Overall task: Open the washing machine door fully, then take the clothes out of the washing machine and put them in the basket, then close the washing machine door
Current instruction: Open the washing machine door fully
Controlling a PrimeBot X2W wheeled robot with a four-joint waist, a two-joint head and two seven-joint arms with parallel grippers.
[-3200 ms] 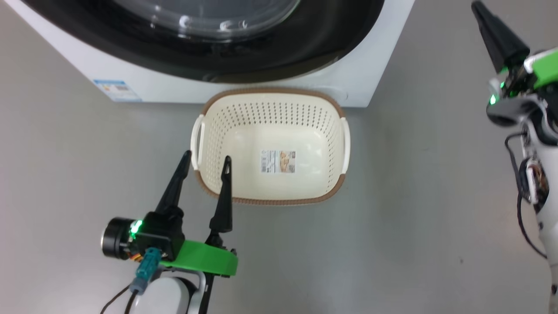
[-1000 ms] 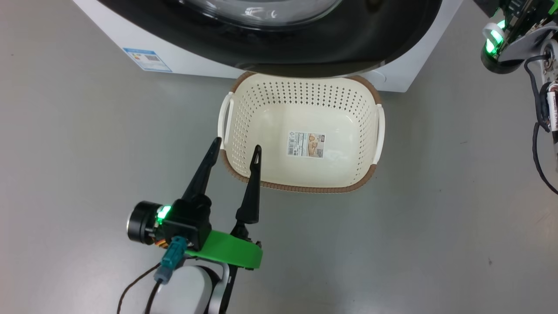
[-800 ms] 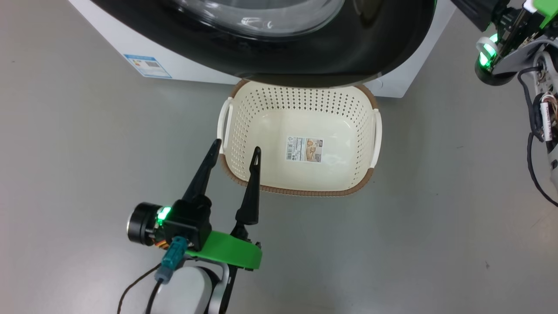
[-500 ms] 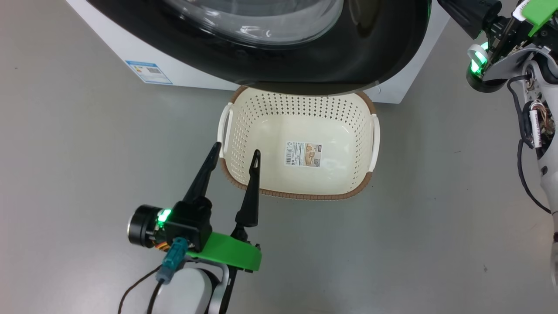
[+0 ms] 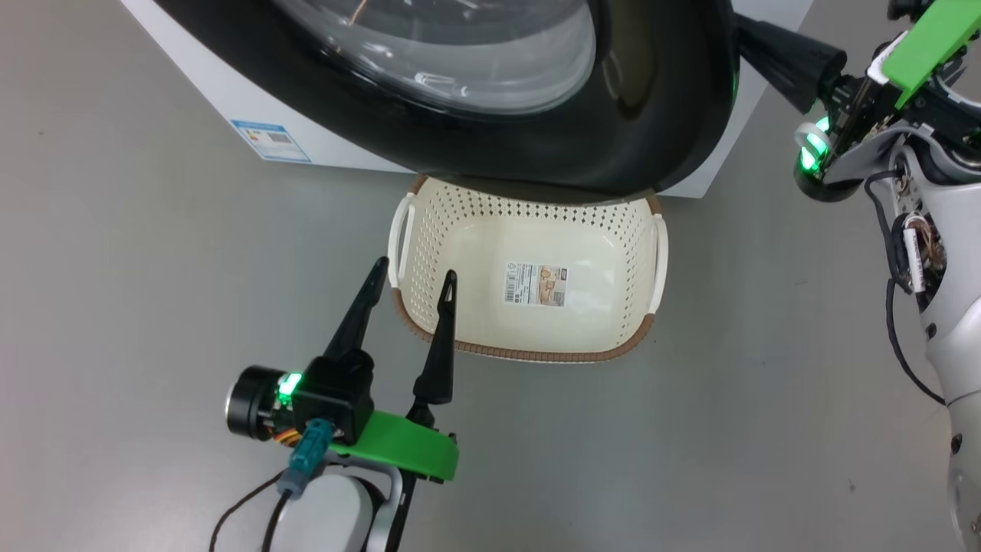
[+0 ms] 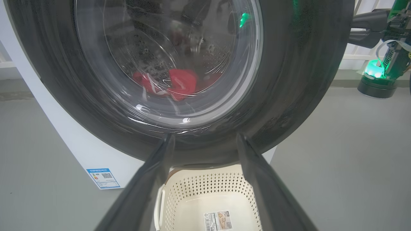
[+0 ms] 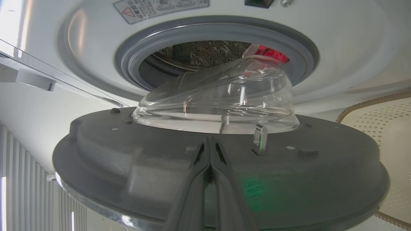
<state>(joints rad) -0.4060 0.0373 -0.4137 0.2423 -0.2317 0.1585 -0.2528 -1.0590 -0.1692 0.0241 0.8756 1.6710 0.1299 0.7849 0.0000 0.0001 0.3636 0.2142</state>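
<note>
The washing machine door (image 5: 651,100) stands partly open, its black rim hanging over the far edge of the basket (image 5: 529,353). My right gripper (image 5: 755,44) is shut with nothing in it. Its tips reach behind the door's right edge. In the right wrist view the right gripper (image 7: 209,139) lies against the door's grey inner face (image 7: 128,166), beside the latch hook (image 7: 260,134). The red clothes (image 6: 181,83) lie in the drum, seen through the glass, and the clothes (image 7: 269,53) also show past the gasket (image 7: 128,57). My left gripper (image 5: 415,268) stands open at the basket's near-left corner.
The white washing machine (image 5: 207,100) stands on a grey floor, with a blue label (image 5: 272,139) at its lower corner. The basket (image 6: 205,189) holds just a paper sticker (image 5: 535,284). Open floor lies left and right of the basket. A white slatted wall (image 7: 29,179) shows in the right wrist view.
The door has swung further out over the basket's far rim, with my shut right gripper moving along behind its edge. The head view has shifted. My left gripper has kept its place.
</note>
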